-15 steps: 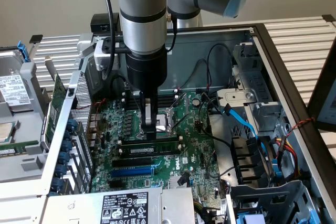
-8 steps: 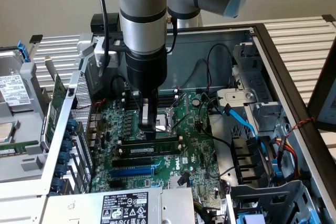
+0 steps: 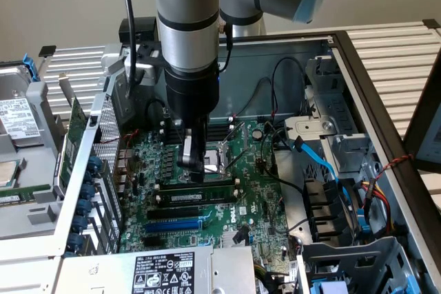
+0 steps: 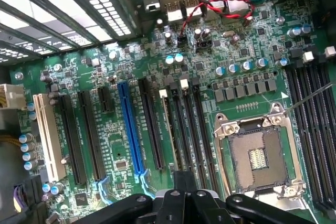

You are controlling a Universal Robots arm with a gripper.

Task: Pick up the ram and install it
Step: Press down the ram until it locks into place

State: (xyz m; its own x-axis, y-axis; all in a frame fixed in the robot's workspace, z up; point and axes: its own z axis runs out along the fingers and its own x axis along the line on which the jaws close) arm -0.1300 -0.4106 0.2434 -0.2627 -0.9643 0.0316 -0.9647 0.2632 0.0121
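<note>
The ram [image 3: 198,182] lies seated along one of the long black slots on the motherboard [image 3: 258,201], its green edge and chips showing in the exterior view, directly under the tool [image 3: 195,170]. Your tool is closed, its fingertips down at the stick's top edge near the middle of its length; you grip nothing, and the pose reads as pressing the module home. In the wrist view you see the same stick as a thin edge [image 4: 169,129] between the blue slot [image 4: 131,129] and the empty CPU socket [image 4: 257,156].

Watch the pressure. If one end is not latched, a push at mid-length could bow the board or leave the module crooked. A slip sideways would put your fingertips onto the open socket just beside, whose contacts damage easily.
</note>
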